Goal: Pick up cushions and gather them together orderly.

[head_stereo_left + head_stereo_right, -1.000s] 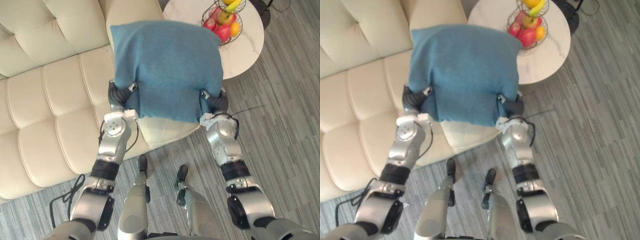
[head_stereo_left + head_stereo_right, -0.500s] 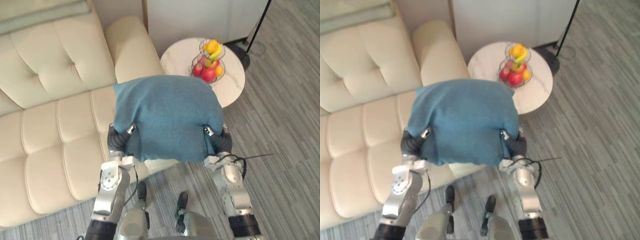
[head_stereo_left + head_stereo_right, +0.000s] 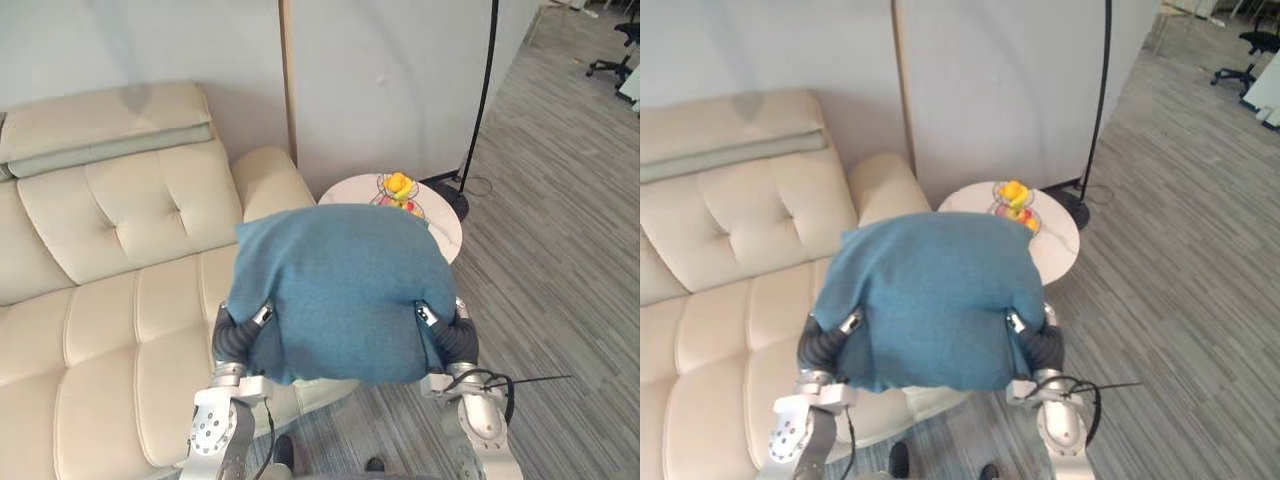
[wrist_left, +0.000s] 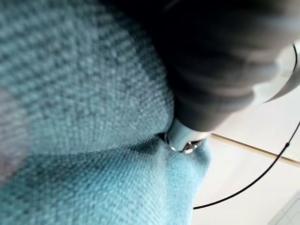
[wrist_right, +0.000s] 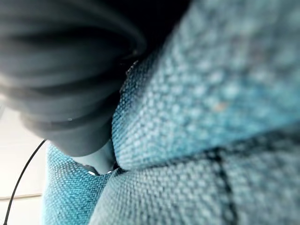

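The blue cushion is held up in the air between the 2 hands, clear of the cream sofa and hanging over the seat's right end. The left hand presses into the cushion's lower left side and the right hand into its lower right side. In both wrist views the dark ribbed covers sink into the blue weave, and both hands are closed on the cushion. Past the cushion's far edge stands a round white table with a wire fruit basket on it. A pale green pad lies along the top of the sofa's backrest. A black lamp pole rises behind the table.
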Tool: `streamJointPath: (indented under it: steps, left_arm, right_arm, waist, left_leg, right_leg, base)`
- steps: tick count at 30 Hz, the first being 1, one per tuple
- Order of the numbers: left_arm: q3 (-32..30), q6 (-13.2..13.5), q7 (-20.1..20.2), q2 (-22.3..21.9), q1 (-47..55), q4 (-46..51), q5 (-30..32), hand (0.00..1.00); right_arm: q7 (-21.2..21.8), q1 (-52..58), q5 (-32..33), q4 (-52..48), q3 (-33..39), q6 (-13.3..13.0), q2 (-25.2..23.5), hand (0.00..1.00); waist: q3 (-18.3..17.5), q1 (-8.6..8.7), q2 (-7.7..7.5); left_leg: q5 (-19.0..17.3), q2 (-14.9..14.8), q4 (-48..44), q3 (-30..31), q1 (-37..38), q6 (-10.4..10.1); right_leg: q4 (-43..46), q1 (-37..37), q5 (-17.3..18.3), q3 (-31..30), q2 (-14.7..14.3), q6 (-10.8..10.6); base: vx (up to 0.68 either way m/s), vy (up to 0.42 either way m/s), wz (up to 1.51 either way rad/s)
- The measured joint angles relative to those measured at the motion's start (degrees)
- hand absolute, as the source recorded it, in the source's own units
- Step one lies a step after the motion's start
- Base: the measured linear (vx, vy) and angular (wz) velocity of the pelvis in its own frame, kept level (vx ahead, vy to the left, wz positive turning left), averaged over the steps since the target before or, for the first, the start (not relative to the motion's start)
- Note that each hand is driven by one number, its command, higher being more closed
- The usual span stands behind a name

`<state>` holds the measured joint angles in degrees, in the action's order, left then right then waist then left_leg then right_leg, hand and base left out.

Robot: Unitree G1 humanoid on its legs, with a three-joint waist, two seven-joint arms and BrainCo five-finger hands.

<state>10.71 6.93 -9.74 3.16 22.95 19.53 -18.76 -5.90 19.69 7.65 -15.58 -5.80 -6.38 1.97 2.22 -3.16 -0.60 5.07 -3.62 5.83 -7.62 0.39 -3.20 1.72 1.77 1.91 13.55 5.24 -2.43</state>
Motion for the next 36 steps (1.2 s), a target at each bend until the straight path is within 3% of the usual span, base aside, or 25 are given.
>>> streamJointPath:
  steps: [7,10,12,13,14,15,17,19,20,23,27,29,30,31,32,33,34,35,36]
  left_arm:
    - [-0.1,0.0,0.0,0.2,0.3,-0.8,0.0,1.0]
    - [-0.5,0.3,-0.2,-0.1,-0.6,-0.8,-0.6,1.0]
    - [-0.9,0.3,-0.3,-0.8,-2.0,-0.9,-0.7,1.0]
    - [-0.9,0.3,-0.3,-0.8,-3.0,-1.4,-1.2,1.0]
    - [-0.9,0.5,-0.3,-1.0,-3.5,-2.8,-1.7,1.0]
    - [-0.8,0.7,-0.3,-1.1,-3.7,-3.6,-1.7,1.0]
    - [-0.3,1.6,-0.2,-2.6,-5.1,-8.8,-1.8,1.0]
    - [0.6,1.6,-0.2,-2.8,-6.2,-10.2,-1.8,1.0]
    - [2.3,1.6,-0.1,-2.7,-8.4,-11.5,-1.8,1.0]
    - [2.1,1.6,-0.2,1.7,-9.7,-15.0,-1.8,1.0]
    - [1.5,1.5,-0.1,2.2,-9.1,-16.4,-1.7,1.0]
    - [1.7,1.5,0.1,1.5,-8.7,-16.4,-1.6,1.0]
    - [1.8,1.2,0.2,1.4,-8.7,-16.4,-1.6,1.0]
    - [1.6,1.1,0.2,1.7,-8.7,-16.4,-1.5,1.0]
    - [1.5,1.1,0.2,1.8,-8.8,-16.4,-1.5,1.0]
    - [1.5,1.2,0.2,2.2,-8.8,-16.4,-0.9,1.0]
    - [1.5,1.1,0.2,2.4,-8.9,-16.4,-0.8,1.0]
    - [1.5,1.1,0.3,3.0,-9.0,-16.5,-0.5,1.0]
    - [1.7,0.6,0.3,2.1,-9.1,-17.1,-0.4,1.0]
  right_arm:
    - [-1.2,-0.8,-2.4,0.0,-0.8,0.0,0.4,1.0]
    - [-3.4,-5.4,-3.2,0.8,-1.5,0.0,0.8,1.0]
    - [-4.4,-9.1,-3.2,1.0,-1.6,0.0,1.9,1.0]
    - [-5.1,-10.8,-3.3,1.7,-1.5,0.0,2.2,1.0]
    - [-5.7,-12.3,-3.5,3.8,-1.4,0.0,2.6,1.0]
    - [-5.8,-12.8,-3.9,4.7,-1.4,0.0,2.9,1.0]
    - [-6.1,-14.4,-5.4,9.6,-0.9,-0.3,5.3,1.0]
    - [-6.1,-14.8,-5.5,11.0,0.2,-0.4,5.8,1.0]
    - [-6.3,-15.6,-5.5,13.5,2.8,-0.4,5.3,1.0]
    - [-5.8,-16.3,-6.1,18.5,3.2,0.1,1.7,1.0]
    - [-5.3,-16.2,-6.8,20.7,3.2,0.3,0.3,1.0]
    - [-5.0,-15.6,-6.8,20.9,3.5,0.3,1.0,1.0]
    - [-4.8,-15.3,-6.8,20.9,3.8,0.3,0.9,1.0]
    - [-4.5,-14.3,-6.7,20.9,3.9,0.3,0.3,1.0]
    - [-4.4,-13.9,-6.7,20.9,3.8,0.3,0.0,1.0]
    - [-4.3,-14.0,-6.7,20.9,3.9,0.3,0.1,1.0]
    - [-4.2,-14.2,-6.7,20.9,3.8,0.3,0.1,1.0]
    - [-3.9,-14.8,-6.7,20.8,3.8,0.2,-0.4,1.0]
    - [-3.8,-14.9,-6.7,20.9,4.0,0.2,0.5,1.0]
  waist:
    - [-0.1,-0.11,0.84]
    - [0.5,-0.48,1.83]
    - [1.1,-0.51,2.69]
    - [1.8,-0.6,1.76]
    - [2.2,-0.3,1.06]
    - [2.2,-0.1,1.06]
    - [0.4,1.14,3.49]
    - [-0.3,1.54,4.68]
    - [-0.9,2.97,5.39]
    - [-0.3,2.86,0.88]
    - [-0.2,2.69,0.67]
    - [1.0,2.85,0.64]
    - [2.2,3.31,0.8]
    - [2.9,3.94,0.88]
    - [2.9,4.4,0.54]
    - [3.5,4.56,-0.98]
    - [3.6,4.55,-1.55]
    - [4.2,4.54,-3.34]
    - [4.1,4.88,-2.28]
  left_leg:
    - [-0.3,0.1,-2.3,2.0,-1.4,0.0]
    - [-1.1,-0.1,-7.6,4.0,-8.4,-0.7]
    - [-4.3,-1.2,-9.9,1.8,-13.3,-1.2]
    - [-6.3,-2.2,-16.1,-3.4,-15.8,2.4]
    - [-7.6,-3.7,-21.9,-7.0,-15.6,3.8]
    - [-7.9,-4.7,-23.4,-8.1,-14.9,3.8]
    - [-10.2,-11.0,-25.4,-14.0,-9.7,1.3]
    - [-9.8,-12.7,-23.2,-16.2,-7.6,1.0]
    - [-10.3,-11.1,-18.4,-16.6,-6.7,-5.8]
    - [-10.3,-6.5,-17.3,-15.0,-6.4,-3.9]
    - [-11.8,-5.0,-18.8,-13.7,-6.3,-1.7]
    - [-12.3,-3.5,-18.7,-12.3,-5.3,-0.7]
    - [-12.7,-2.9,-17.5,-11.3,-3.7,0.0]
    - [-12.5,-3.1,-16.4,-9.3,-2.9,0.7]
    - [-12.4,-3.0,-15.8,-8.6,-2.7,0.9]
    - [-12.5,-1.8,-14.4,-7.7,-2.3,0.6]
    - [-12.5,-1.3,-14.3,-7.5,-2.4,0.6]
    - [-12.6,0.3,-14.3,-7.3,-2.6,0.4]
    - [-12.6,0.0,-14.7,-6.2,-3.2,0.0]
  right_leg:
    - [1.4,0.8,0.8,2.0,0.3,-0.1]
    - [8.1,-5.5,3.0,4.7,1.3,0.6]
    - [10.2,-9.2,2.9,7.3,2.8,1.2]
    - [10.5,-10.4,2.7,8.3,5.2,1.6]
    - [11.0,-10.2,2.5,8.9,7.7,1.4]
    - [10.8,-9.8,2.3,9.3,8.3,1.0]
    - [8.9,-8.4,0.1,11.4,10.2,-1.6]
    - [8.5,-8.4,-1.1,12.8,10.9,-3.1]
    - [7.3,-7.8,-3.4,15.5,12.5,-4.8]
    - [2.8,-4.7,-10.0,19.4,15.1,-4.1]
    - [6.7,-4.6,-12.9,18.9,17.1,-3.0]
    - [14.7,-7.3,-13.5,12.9,19.5,-2.2]
    - [20.8,-10.0,-12.3,5.4,19.7,-0.1]
    - [26.6,-12.3,-3.0,-2.6,15.7,-1.8]
    - [27.6,-12.9,0.0,-4.4,13.2,-1.7]
    - [25.6,-13.8,3.9,-4.3,8.8,-1.5]
    - [23.6,-13.9,4.3,-3.7,7.5,-1.4]
    - [17.1,-13.9,5.2,-1.4,4.7,0.7]
    - [16.1,-13.1,4.9,-1.2,4.1,-0.3]
  base:
    - [-0.03,0.002,0.17]
    - [-0.13,0.015,0.5]
    - [-0.16,0.045,0.46]
    - [-0.11,0.074,0.6]
    - [-0.1,0.071,0.57]
    - [-0.07,0.187,0.56]
    - [-0.04,0.259,0.52]
    - [0.0,0.345,0.63]
    - [0.0,0.427,0.91]
    - [-0.03,0.4,0.53]
    - [0.0,0.216,0.23]
    - [-0.03,0.207,0.33]
    - [-0.05,0.097,0.49]
    - [-0.04,0.039,0.6]
    - [-0.02,-0.061,0.66]
    - [0.01,-0.059,0.43]
    - [0.04,-0.096,0.37]
    - [0.05,-0.089,0.27]
    - [0.1,-0.042,0.15]
